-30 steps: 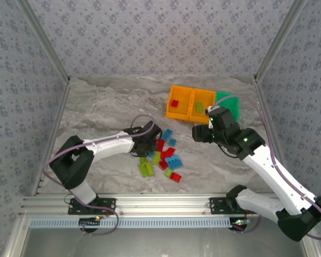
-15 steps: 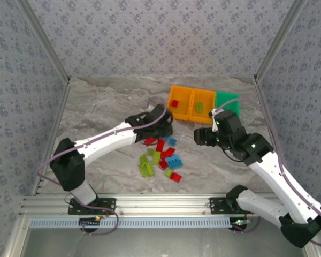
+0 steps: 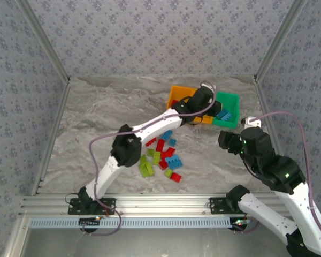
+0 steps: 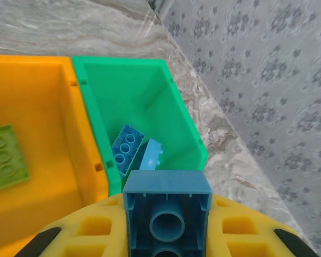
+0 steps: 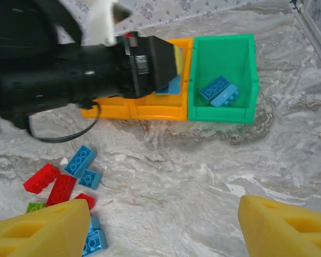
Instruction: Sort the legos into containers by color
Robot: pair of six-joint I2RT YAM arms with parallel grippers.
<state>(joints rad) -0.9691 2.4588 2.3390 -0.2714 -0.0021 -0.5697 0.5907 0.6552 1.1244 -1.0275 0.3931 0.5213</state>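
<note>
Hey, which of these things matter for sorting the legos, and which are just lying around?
Part of the job: loose legos, orange bins, green bin, blue brick in the left gripper.
Just there: purple cable, aluminium rail.

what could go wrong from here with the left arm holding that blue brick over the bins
1. The blue brick in the left jaws hangs close to the wall shared by the green bin and the orange bin; released now, it might tip in beside the lime brick.
2. It could land on the two blue bricks already in the green bin and bounce out.
</note>
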